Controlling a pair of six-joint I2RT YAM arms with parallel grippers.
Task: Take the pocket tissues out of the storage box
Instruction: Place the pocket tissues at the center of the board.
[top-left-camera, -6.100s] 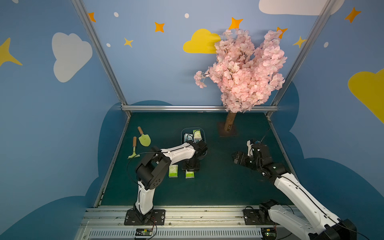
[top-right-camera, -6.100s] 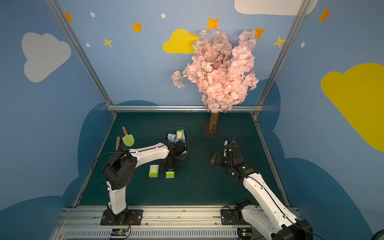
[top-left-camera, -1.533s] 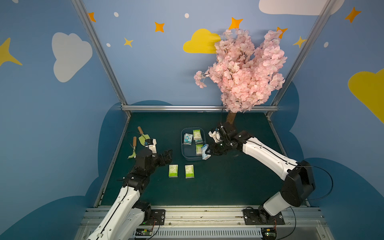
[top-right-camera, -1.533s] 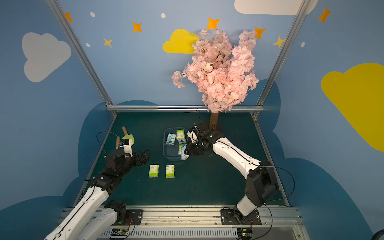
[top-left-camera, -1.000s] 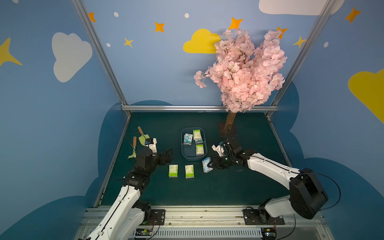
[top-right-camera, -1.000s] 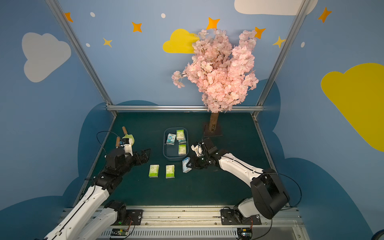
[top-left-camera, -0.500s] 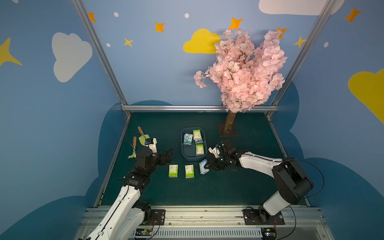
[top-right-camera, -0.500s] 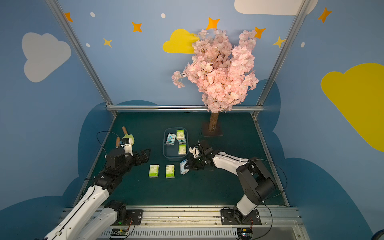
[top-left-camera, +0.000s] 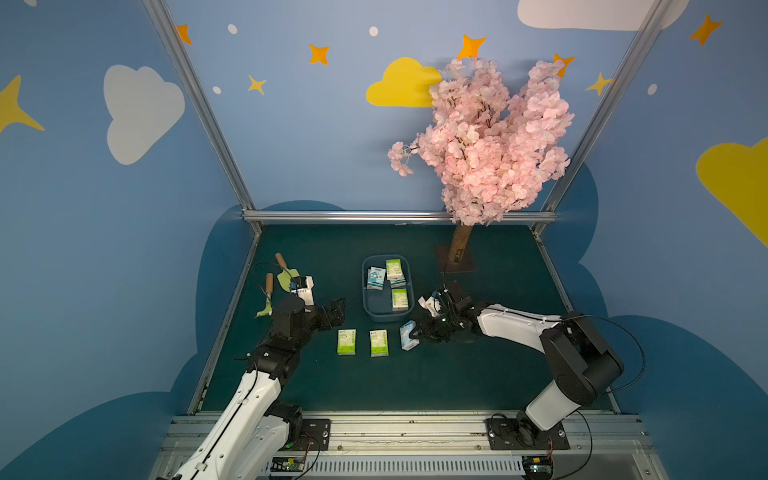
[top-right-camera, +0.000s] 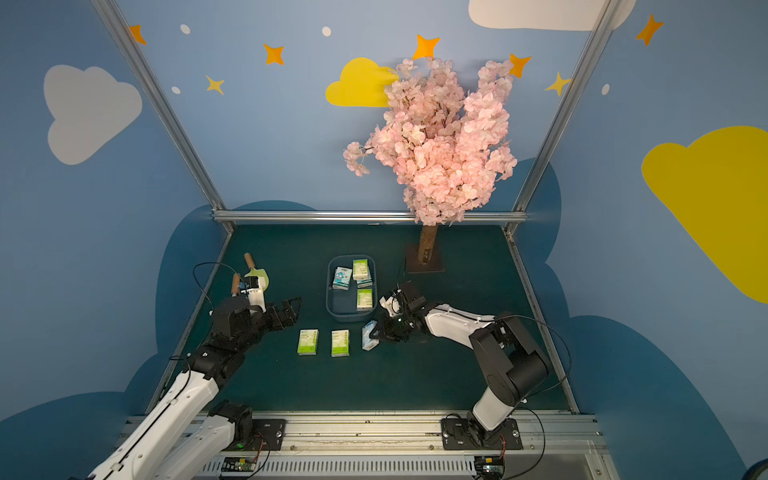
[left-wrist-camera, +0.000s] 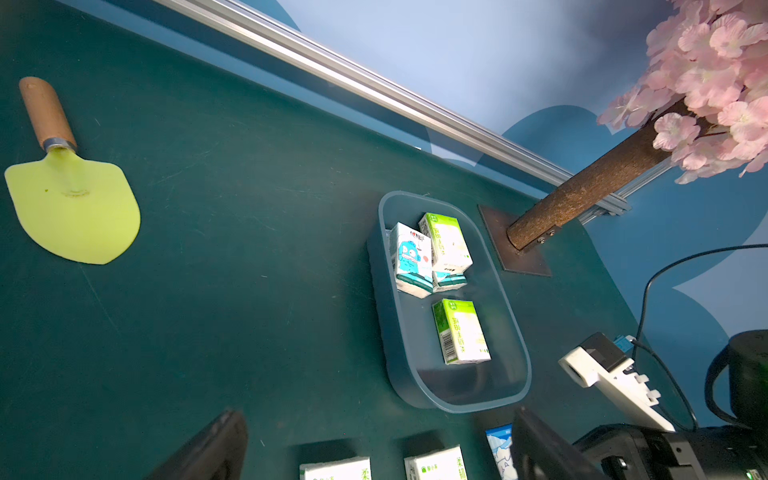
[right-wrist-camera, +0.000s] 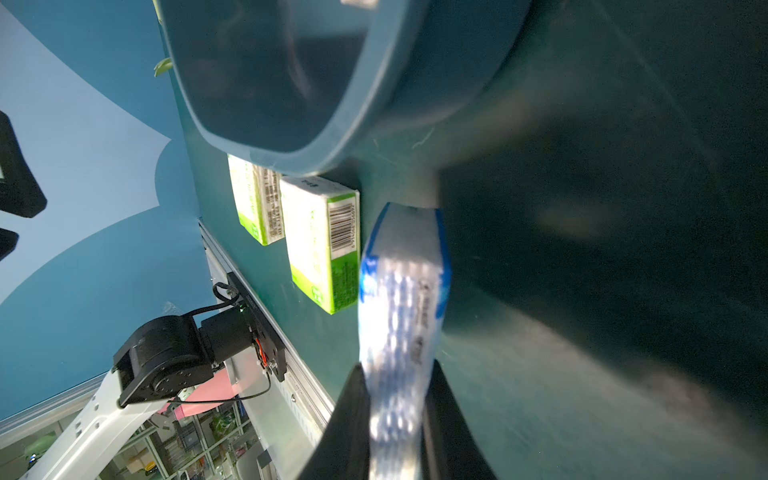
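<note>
Right tool (right-wrist-camera: 395, 374) grips a motion-blurred blue packet (right-wrist-camera: 401, 270); left tool (top-left-camera: 337, 313) gapes empty, its fingers (left-wrist-camera: 208, 449) cropped in wrist view.

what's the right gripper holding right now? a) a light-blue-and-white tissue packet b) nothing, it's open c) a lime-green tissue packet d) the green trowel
A: the right gripper is shut on a light-blue-and-white packet, which is outside the storage box, near its front edge.

Storage box (left-wrist-camera: 384, 332) on tabletop (left-wrist-camera: 249, 291) holds two lime-green tissue packets (left-wrist-camera: 459, 330), a blue cartoon packet (left-wrist-camera: 411, 259). Trowel (left-wrist-camera: 75, 208) well apart. Left gripper (left-wrist-camera: 378, 415) jaws wide.
</note>
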